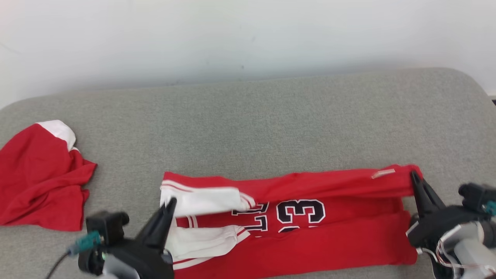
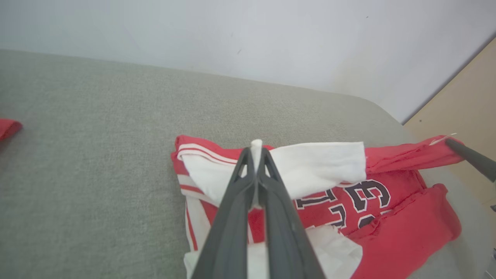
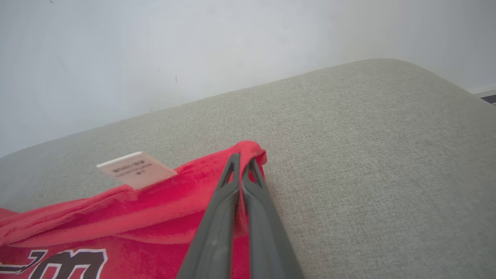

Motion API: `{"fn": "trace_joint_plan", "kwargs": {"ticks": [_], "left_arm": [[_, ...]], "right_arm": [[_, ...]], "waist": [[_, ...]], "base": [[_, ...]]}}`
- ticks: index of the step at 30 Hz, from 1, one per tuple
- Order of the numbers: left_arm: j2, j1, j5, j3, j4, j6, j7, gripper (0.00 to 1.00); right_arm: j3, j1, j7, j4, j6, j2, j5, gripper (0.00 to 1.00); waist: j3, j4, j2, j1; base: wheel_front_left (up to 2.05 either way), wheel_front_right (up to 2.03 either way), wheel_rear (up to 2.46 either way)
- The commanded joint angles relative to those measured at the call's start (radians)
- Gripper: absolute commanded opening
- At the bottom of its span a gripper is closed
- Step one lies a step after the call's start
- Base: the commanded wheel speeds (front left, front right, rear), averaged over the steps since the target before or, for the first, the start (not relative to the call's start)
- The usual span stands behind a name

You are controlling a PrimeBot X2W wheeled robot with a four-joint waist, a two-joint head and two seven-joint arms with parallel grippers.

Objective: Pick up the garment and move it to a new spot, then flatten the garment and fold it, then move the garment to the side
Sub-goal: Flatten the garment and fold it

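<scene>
While both arms are sitting at the near edge of the grey cushion (image 1: pixel 271 124), each gripper is pinching one end of the garment (image 1: pixel 329 236).

Near left: the left gripper (image 1: pixel 171 201) is pointing away from the robot, fingers pressed together. In the left wrist view a fold of the white sleeve (image 2: pixel 310 166) is poking out between the tips of the left gripper (image 2: pixel 255 149), so the grip is on white fabric at the garment's left end.

Near right: the right gripper (image 1: pixel 413 175) is closing its fingers flat on the red corner at the garment's right end. In the right wrist view red cloth is wrapping around both tips of the right gripper (image 3: pixel 242 159), with no gap showing.

Middle: the garment, red with black-and-white lettering and a "13", is lying lengthwise across the cushion in front of the robot. Its far edge is running as a narrow red band from one pair of fingers to the other. A small label (image 1: pixel 383 173) is sticking up from that band, just left of the right fingers.

Far left: a second red cloth (image 1: pixel 38 182) with a white patch is lying crumpled, well apart from the garment.

Beyond: a pale wall (image 1: pixel 232 35) is backing the cushion.
</scene>
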Motion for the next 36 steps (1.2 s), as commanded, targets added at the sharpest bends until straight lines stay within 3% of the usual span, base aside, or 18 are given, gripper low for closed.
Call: {"fn": "trace_joint_plan", "kwargs": {"ticks": [1,7,8,9,10,18,25,31,36], "left_arm": [[-0.005,0.039,-0.004,0.011,-0.012,0.007,-0.005,0.0],[-0.032,0.176,0.049,0.066,-0.044,0.026,-0.005,0.0],[-0.042,0.192,0.058,0.075,-0.042,0.029,-0.005,0.49],[-0.051,0.207,0.067,0.082,-0.036,0.027,-0.005,1.0],[-0.057,0.216,0.081,0.095,-0.032,0.025,-0.005,1.0],[-0.137,0.282,0.214,0.27,-0.044,0.021,-0.004,1.0],[-0.208,0.351,0.467,0.481,-0.136,0.025,-0.004,1.0],[-0.272,0.406,0.647,0.627,-0.212,-0.006,-0.005,1.0],[-0.314,0.436,0.735,0.705,-0.211,-0.049,-0.005,1.0]], "right_arm": [[-0.025,0.038,-0.001,-0.022,0.001,0.0,-0.007,0.0],[-0.096,0.184,-0.001,-0.1,0.001,0.023,-0.034,0.04],[-0.1,0.195,-0.001,-0.106,0.001,0.025,-0.036,0.3],[-0.103,0.206,-0.001,-0.107,0.001,0.027,-0.035,0.81],[-0.102,0.214,-0.001,-0.105,0.001,0.027,-0.039,1.0],[-0.116,0.235,-0.001,-0.114,0.001,0.009,-0.045,1.0],[-0.112,0.212,0.033,-0.056,0.001,0.016,-0.053,1.0],[-0.103,0.172,0.056,0.052,0.001,0.036,-0.043,1.0],[-0.077,0.138,0.069,0.13,0.001,0.059,-0.028,1.0]], "waist": [[-0.022,0.02,0.0001,0.0003],[-0.036,0.021,0.0001,0.0003],[-0.038,0.02,0.0001,0.0003],[-0.04,0.019,0.0001,0.0003],[-0.043,0.017,0.0001,0.0003],[-0.06,0.012,0.0001,0.0003],[-0.067,0.031,0.0001,0.0003],[-0.056,0.057,0.0001,0.0003],[-0.049,0.072,0.0001,0.0003]], "base": [[0.0,0.0,0.0],[0.0,0.0,0.0],[0.0,0.0,0.0],[0.0,0.0,0.0],[0.0,0.0,0.0],[0.0,0.0,0.0],[0.0,0.0,0.0],[0.0,0.0,0.0],[0.0,0.0,0.0]]}}
